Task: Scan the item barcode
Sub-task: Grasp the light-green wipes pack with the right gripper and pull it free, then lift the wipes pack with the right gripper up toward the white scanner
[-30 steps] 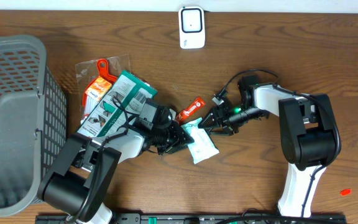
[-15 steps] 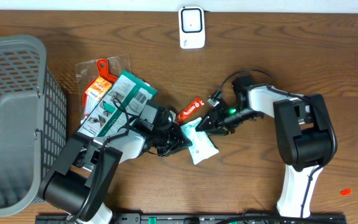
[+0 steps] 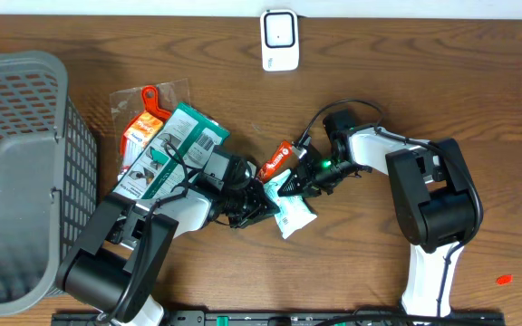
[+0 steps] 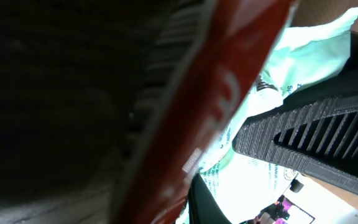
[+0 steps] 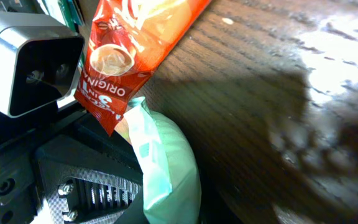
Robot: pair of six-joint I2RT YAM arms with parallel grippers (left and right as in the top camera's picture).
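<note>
Closest to the front edge, far right: a small red scrap (image 3: 503,280) on the brown wooden table (image 3: 442,81).

Further in, at mid-table: a mint-green packet (image 3: 294,214), lying on the wood with an arm stretched in from each side. At its left edge, the left gripper (image 3: 263,201), jaws together and pinched on the packet's rim. At its upper corner, the right gripper (image 3: 295,184), tips at the packet. Cannot tell whether those jaws are clamped, apart, or only resting there; not shown in the right wrist view, which has the puffy packet low in the middle, pressed against the black body of the other gripper.

Just beyond the packet, near its far corner: a red sachet (image 3: 277,158), lying on a slant, marked "ORIGINAL" with a cup drawn on it. Close and blurred across the left wrist view.

Left of that, partly under the left arm: a green carded pack (image 3: 178,145) with a white label at its far corner. Touching it on the far side, an orange pack (image 3: 143,122) in clear wrap.

Far left: a grey mesh basket (image 3: 25,68).

At the far edge, middle: a small white scanner (image 3: 279,40), well apart from the packet.
</note>
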